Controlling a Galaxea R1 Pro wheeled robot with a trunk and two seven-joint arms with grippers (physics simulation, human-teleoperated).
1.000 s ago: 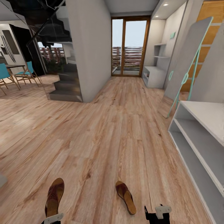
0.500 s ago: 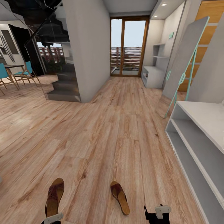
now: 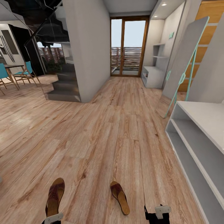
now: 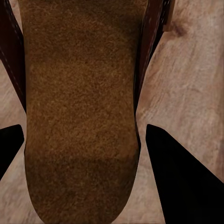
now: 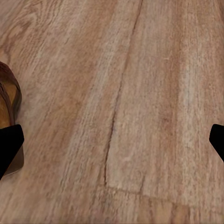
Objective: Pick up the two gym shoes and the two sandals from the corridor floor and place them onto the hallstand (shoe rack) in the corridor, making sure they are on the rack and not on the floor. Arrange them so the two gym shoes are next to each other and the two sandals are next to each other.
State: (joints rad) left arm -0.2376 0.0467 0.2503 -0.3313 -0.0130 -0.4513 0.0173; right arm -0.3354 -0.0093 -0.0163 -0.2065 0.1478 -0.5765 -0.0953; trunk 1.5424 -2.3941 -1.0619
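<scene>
Two brown sandals are in the corridor: the left sandal [image 3: 55, 196] is held between the closed fingers of the left gripper [image 4: 81, 154]. The right sandal [image 3: 120, 197] lies just beside the open right gripper [image 5: 114, 140]. The hallstand [image 3: 199, 146] waits at right.
</scene>
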